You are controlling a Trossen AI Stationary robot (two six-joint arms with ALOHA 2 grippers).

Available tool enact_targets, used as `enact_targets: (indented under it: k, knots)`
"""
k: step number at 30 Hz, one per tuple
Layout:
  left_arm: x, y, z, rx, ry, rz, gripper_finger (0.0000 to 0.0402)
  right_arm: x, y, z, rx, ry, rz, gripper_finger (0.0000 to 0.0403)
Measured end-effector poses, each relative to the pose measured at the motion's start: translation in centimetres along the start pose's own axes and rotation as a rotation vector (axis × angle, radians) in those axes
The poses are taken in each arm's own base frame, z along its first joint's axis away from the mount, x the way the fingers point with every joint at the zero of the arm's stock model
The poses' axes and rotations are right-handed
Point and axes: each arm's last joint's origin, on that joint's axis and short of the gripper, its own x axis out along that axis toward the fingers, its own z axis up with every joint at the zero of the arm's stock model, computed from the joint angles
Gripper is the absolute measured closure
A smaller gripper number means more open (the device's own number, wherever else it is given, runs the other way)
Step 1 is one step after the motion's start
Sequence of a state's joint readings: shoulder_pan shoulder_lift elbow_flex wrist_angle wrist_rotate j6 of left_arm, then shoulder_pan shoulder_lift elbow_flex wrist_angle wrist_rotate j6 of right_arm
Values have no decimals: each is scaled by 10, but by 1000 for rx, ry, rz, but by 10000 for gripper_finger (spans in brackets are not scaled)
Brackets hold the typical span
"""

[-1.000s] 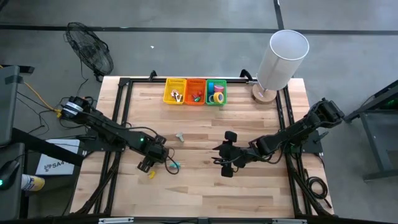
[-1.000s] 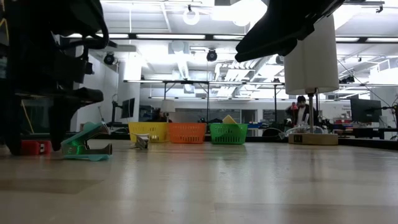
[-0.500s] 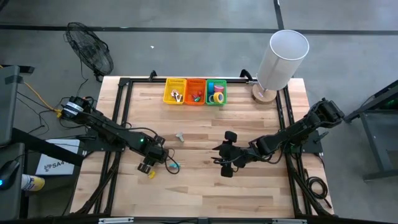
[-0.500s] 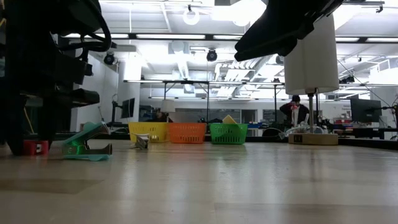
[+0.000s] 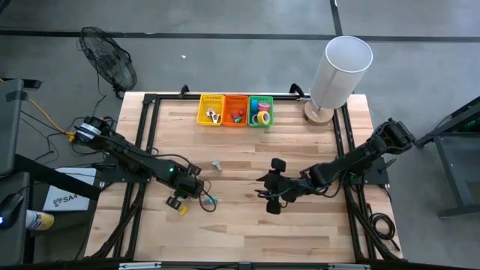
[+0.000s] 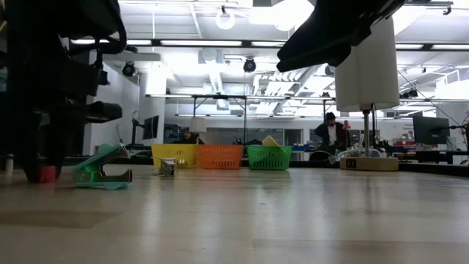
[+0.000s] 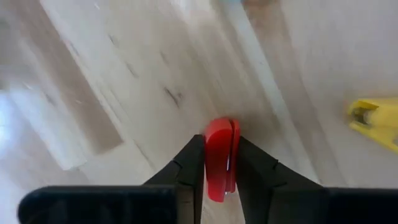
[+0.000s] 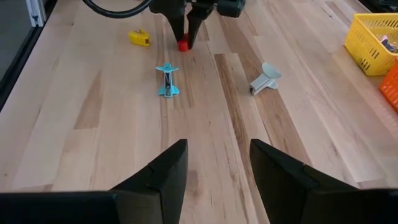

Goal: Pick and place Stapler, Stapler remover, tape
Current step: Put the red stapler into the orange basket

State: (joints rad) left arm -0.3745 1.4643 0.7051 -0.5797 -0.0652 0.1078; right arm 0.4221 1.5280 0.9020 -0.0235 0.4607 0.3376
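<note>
Red, small and plastic, a stapler-like piece (image 7: 219, 158) sits pinched between the left gripper (image 7: 217, 163) fingers on the pale wooden table (image 5: 247, 225); a straight, slow lift should keep it from twisting. Nearby lies a teal staple remover (image 8: 166, 81). The right gripper (image 8: 214, 165) waits, parted. Tape rolls (image 5: 261, 114) rest in the far green basket (image 5: 260, 110).

Left tool (image 7: 217, 163) now clamped on red stapler (image 7: 219, 155)

teal staple remover (image 6: 101, 170) on table, three baskets (image 6: 221, 156) behind
</note>
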Motion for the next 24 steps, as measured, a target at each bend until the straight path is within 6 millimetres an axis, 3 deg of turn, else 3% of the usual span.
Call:
enact_targets:
  k: [7, 14, 24]
  knots:
    - [-19, 11, 23, 119, -55, 241, 335, 0, 0, 0, 2, 1, -1, 238]
    - [-41, 28, 40, 191, -17, 614, 334, 0, 1, -1, -1, 0, 0, 238]
    - [-50, 84, 42, 105, -5, 770, 333, -1, 2, -1, -5, 0, -2, 237]
